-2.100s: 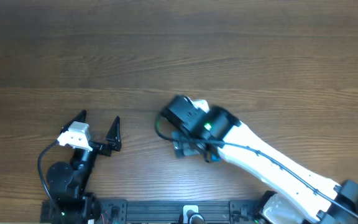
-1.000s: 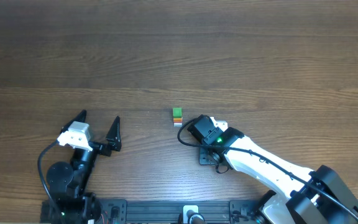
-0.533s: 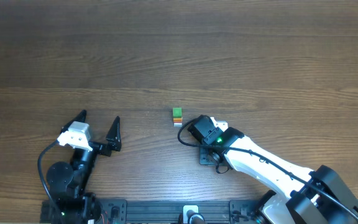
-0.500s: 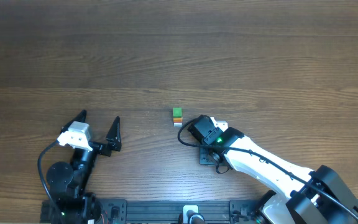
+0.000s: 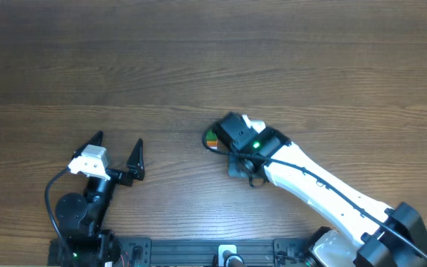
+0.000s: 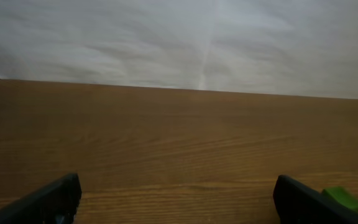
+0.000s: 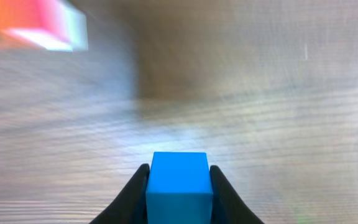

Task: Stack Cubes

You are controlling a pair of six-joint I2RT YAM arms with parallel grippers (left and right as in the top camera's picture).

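- Wooden table [image 5: 213, 59] carries both arms and the cubes.
- Right arm [image 5: 310, 185] reaches in to the table's middle, its wrist partly covering the cube stack.
- Left arm [image 5: 87, 200] sits close to its base, well apart from the cubes.
- Left gripper [image 5: 118, 141]: jaws spread wide, holding nothing.
- Right gripper [image 7: 179, 169]: jaws clamped on the blue cube.
- Cube stack [image 5: 210, 139] stands mid-table, with its green cube [image 6: 340, 198] and an orange layer visible.
- Blue cube [image 7: 179, 186] sits between the right fingers, near the stack.

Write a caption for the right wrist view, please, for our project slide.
Right hand shut on a blue cube over the wooden table, with a blurred orange-and-white stack nearby.
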